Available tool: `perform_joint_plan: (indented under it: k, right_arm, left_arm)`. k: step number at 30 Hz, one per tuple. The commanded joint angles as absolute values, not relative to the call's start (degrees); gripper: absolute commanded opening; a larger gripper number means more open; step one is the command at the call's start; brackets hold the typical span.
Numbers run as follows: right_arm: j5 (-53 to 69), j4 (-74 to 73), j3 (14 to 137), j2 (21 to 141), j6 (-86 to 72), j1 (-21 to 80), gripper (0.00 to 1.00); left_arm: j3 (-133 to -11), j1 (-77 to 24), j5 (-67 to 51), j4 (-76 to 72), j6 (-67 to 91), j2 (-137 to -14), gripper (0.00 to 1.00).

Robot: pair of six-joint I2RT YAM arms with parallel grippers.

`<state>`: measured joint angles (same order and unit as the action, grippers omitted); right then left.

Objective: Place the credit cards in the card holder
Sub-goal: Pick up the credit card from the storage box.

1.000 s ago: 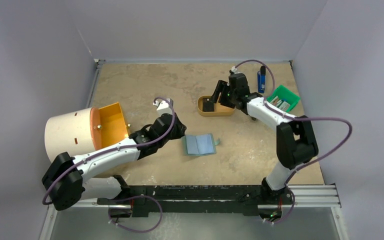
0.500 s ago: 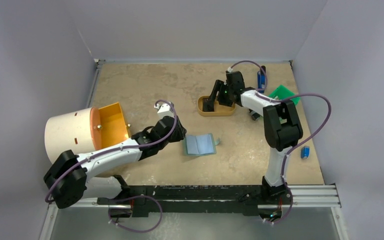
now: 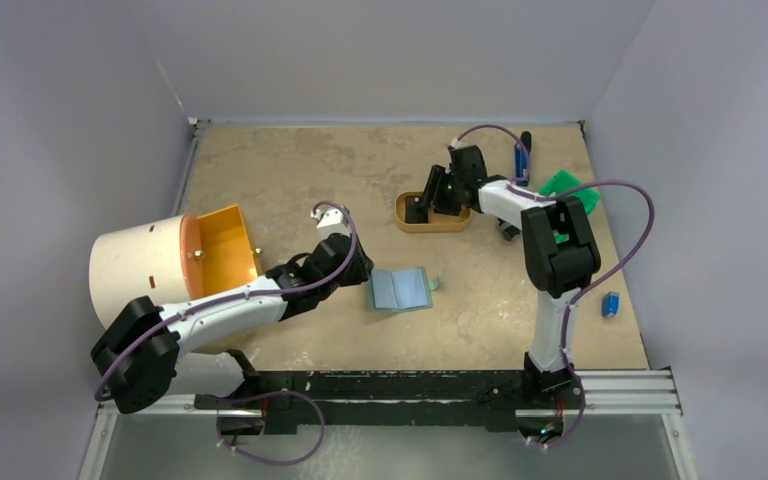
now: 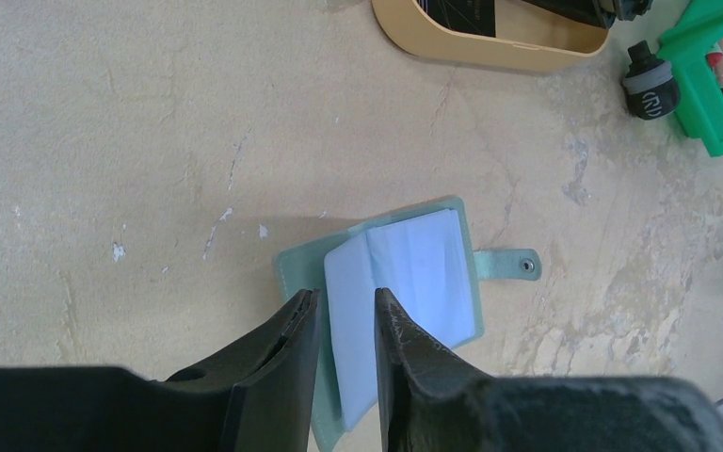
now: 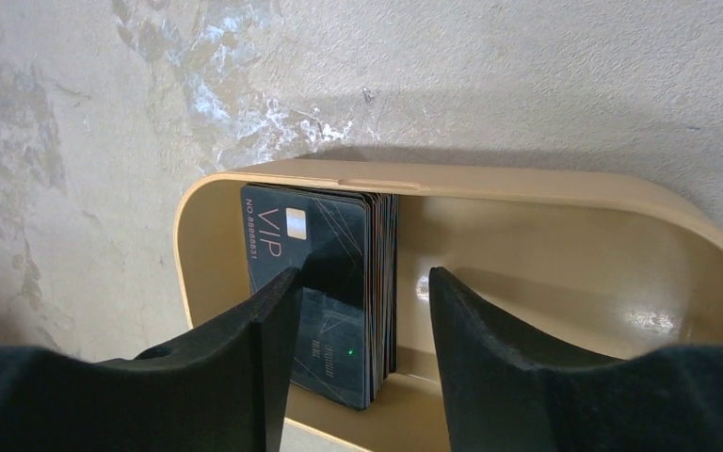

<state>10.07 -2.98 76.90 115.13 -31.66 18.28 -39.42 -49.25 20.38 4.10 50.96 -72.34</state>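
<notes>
The sage-green card holder (image 3: 400, 289) lies open on the table, pale clear sleeves up and snap tab (image 4: 511, 265) pointing right. My left gripper (image 3: 363, 270) sits at its left edge. In the left wrist view the left gripper (image 4: 346, 301) is open a little, and a sleeve page of the card holder (image 4: 414, 264) shows in the gap. A stack of black credit cards (image 5: 325, 235) lies flat in the tan oval tray (image 5: 574, 254). My right gripper (image 5: 362, 282) is open and straddles the stack, its right finger apart from the cards.
A white cylinder with an orange bin (image 3: 160, 265) lies at the left. A green box (image 3: 560, 185) and a blue stick-like item (image 3: 522, 160) sit behind the right arm. A small blue item (image 3: 611, 304) lies at the right. A small black-and-grey cap (image 4: 648, 89) stands beside the green box.
My left jaws have opened a little over the card holder. The right arm's elbow swung in towards the tray, and its jaws have narrowed around the card stack.
</notes>
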Motion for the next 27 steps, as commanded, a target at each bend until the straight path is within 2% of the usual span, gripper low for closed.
perform_joint_plan:
  k: [1,7,20,27]
  right_arm:
    - [11.1,-3.5,78.4,114.6,-30.3,18.4,0.51]
    - [9.1,-3.7,76.8,113.4,-30.8,18.4,0.38]
    - [6.3,-2.3,73.1,109.7,-31.1,17.8,0.25]
    - [7.1,-1.3,71.7,108.3,-30.9,17.7,0.14]
  left_arm:
    - [-39.2,-49.1,20.1,2.2,51.0,-72.2,0.27]
    - [-39.1,-49.1,20.0,2.0,51.1,-72.5,0.26]
    - [-39.2,-49.2,20.3,2.6,51.0,-72.4,0.25]
    - [-39.2,-49.1,20.1,2.4,51.2,-72.7,0.24]
